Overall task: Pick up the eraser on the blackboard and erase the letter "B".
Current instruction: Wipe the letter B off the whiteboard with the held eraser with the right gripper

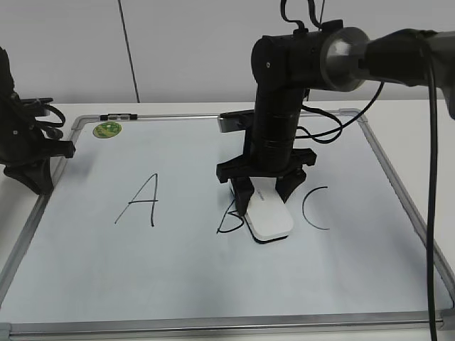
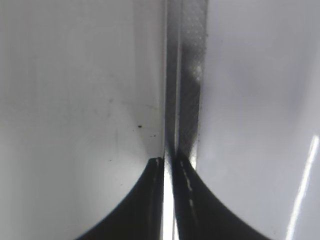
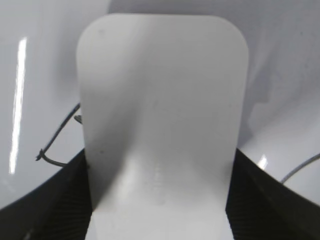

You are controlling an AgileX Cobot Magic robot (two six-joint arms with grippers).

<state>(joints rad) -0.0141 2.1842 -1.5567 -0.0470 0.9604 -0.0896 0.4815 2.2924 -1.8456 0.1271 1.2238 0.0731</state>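
The eraser [image 1: 269,214] lay on the blackboard [image 1: 213,284] over the letter "B" [image 1: 229,222], clamped across its sides by the right fingers [image 1: 264,192]; seemingly light, stiff, smooth plastic. The left fingers [image 2: 167,165] were pressed together.

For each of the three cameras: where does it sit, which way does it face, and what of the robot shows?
Exterior view: in front of the table, slanting down at the blackboard; both arms show, right claw on the eraser over the letter "B".
Left wrist view: on the left arm, looking down at the board's frame; shut left claw shows.
Right wrist view: on the right arm, looking down at the eraser between its fingers.
Shared: exterior and right wrist views both show the eraser.
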